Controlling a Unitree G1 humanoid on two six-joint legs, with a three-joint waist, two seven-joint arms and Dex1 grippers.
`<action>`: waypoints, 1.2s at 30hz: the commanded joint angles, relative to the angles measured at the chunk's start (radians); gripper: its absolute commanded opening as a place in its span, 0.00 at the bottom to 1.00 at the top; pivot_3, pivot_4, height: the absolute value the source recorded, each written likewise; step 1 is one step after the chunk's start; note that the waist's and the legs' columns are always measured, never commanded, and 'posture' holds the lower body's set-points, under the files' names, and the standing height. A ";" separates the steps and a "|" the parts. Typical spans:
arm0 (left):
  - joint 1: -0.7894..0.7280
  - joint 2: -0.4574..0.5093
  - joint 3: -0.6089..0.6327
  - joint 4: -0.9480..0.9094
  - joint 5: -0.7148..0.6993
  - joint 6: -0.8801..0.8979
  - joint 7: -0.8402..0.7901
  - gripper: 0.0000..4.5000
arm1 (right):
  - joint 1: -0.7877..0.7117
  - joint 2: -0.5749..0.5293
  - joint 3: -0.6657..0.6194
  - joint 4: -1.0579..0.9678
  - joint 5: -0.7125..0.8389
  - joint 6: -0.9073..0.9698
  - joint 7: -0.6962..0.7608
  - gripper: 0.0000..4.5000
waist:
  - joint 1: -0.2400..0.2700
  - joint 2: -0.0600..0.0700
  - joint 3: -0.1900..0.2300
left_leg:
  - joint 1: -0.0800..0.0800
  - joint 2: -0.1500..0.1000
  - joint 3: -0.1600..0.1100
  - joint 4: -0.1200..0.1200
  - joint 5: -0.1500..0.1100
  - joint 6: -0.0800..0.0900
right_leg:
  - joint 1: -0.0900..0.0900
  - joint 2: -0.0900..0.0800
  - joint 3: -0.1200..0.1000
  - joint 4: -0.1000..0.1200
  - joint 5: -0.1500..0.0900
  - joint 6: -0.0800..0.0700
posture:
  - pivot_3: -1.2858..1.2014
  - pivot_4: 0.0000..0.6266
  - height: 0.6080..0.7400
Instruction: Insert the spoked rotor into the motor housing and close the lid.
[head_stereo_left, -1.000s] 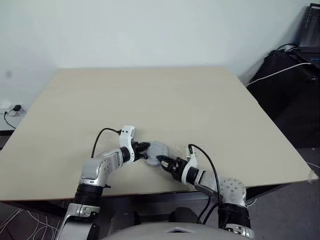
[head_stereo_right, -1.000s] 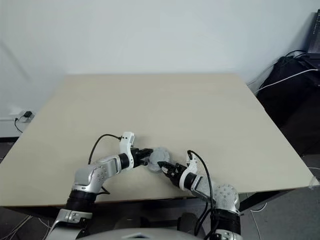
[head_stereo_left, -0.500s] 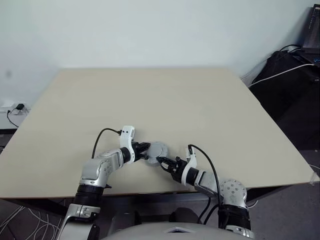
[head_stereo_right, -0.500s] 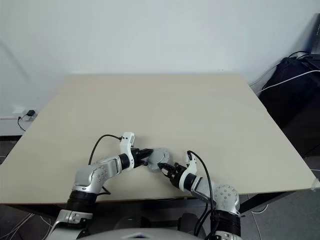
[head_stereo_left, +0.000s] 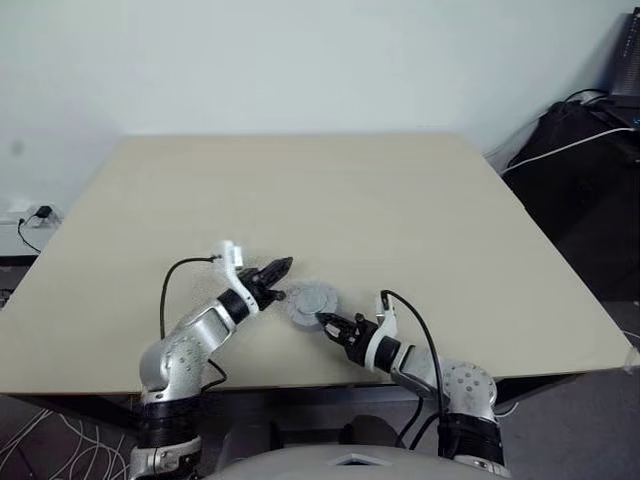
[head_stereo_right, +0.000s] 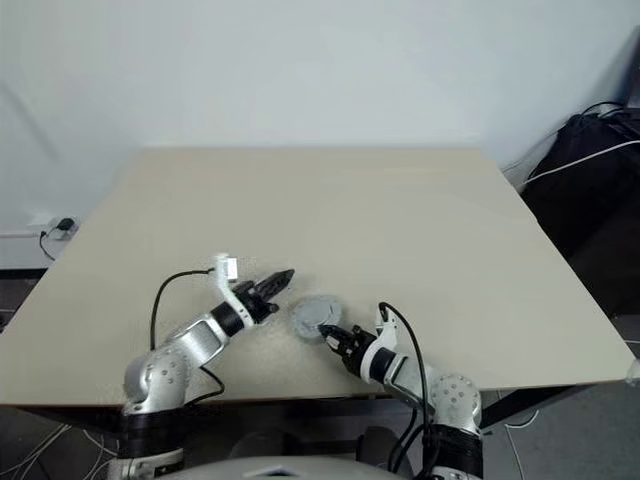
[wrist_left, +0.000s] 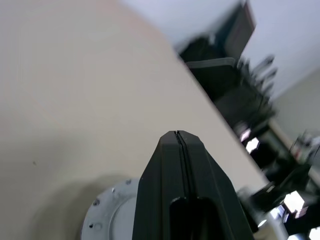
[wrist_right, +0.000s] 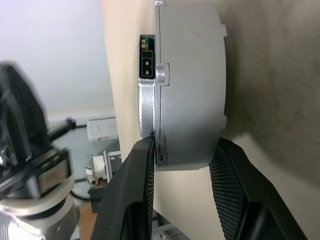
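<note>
A round silver-grey unit lies near the table's front edge, its smooth lid (head_stereo_left: 313, 298) facing up. In the right wrist view the lid caps the grey wall of the motor housing (wrist_right: 187, 85), which has a small dark socket in its side. My right gripper (head_stereo_left: 323, 320) is shut on this unit from the near side, one finger (wrist_right: 135, 200) on each side of its wall. My left gripper (head_stereo_left: 285, 265) is shut and empty, raised a little above and to the left of the lid (wrist_left: 107, 215). The spoked rotor is hidden.
The beige table (head_stereo_left: 330, 190) stretches far behind the unit, and its front edge (head_stereo_left: 300, 385) lies close under both arms. Black bags and cables (head_stereo_left: 590, 150) stand off the table's right side. A wall socket (head_stereo_left: 30, 216) is at the far left.
My left gripper has come off the lid, rising and swinging to the left, with its wrist rolled. The right gripper and the grey unit have stayed where they were.
</note>
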 joint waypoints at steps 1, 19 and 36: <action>0.092 -0.066 0.063 -0.083 -0.172 0.033 0.068 0.00 | 0.001 0.028 -0.013 -0.055 0.039 -0.029 0.006 0.28 | 0.002 0.000 0.000 | 0.000 0.000 0.000 0.000 0.000 0.000 | 0.000 0.000 0.000 0.000 0.000 0.000 | 0.52 0.00 1.00; 0.451 -0.243 -0.027 -0.077 -0.608 -0.144 0.153 0.94 | -0.067 0.026 0.011 -0.160 0.267 -0.049 -0.067 0.28 | 0.005 -0.004 0.014 | -0.014 -0.001 -0.001 0.001 0.000 0.000 | -0.013 0.000 -0.001 -0.001 -0.001 0.001 | 0.52 0.00 1.00; 0.352 -0.169 -0.168 0.048 -0.726 -0.220 0.036 0.99 | -0.019 -0.034 0.133 -0.205 0.423 -0.052 -0.157 0.28 | 0.005 -0.004 0.014 | -0.016 0.000 0.000 0.015 -0.003 0.005 | -0.010 0.001 -0.003 0.002 0.002 0.006 | 0.52 0.00 1.00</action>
